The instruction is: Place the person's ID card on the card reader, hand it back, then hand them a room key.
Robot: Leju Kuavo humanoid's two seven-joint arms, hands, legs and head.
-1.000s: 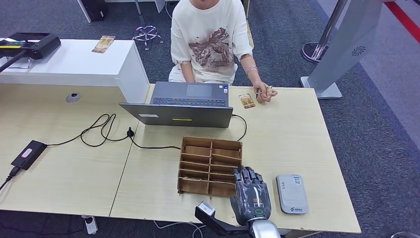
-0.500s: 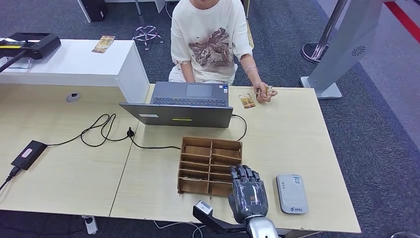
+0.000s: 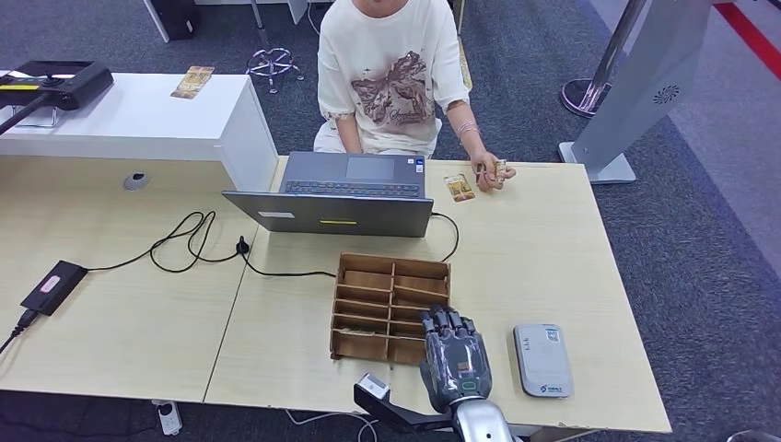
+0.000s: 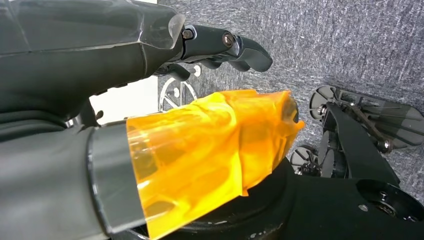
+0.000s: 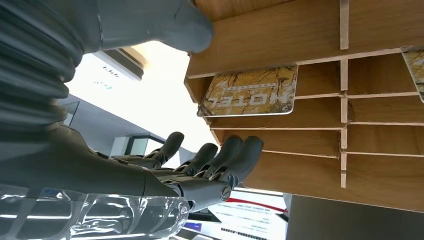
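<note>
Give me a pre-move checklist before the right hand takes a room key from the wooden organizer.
1. Right hand empty: ok; its fingers are spread with nothing in them.
2. Hand at the organizer: ok; the fingertips sit at its near right corner.
3. Key within reach: ok; a HOTEL card lies in a slot close to the fingertips.
4. Card reader out of the path: ok; it lies apart, to the right of the hand.
5. Person ready to receive: cannot tell; their hand rests at the far table edge holding something small, a card beside it.
6. Left hand free: ok; it hangs over the floor.
</note>
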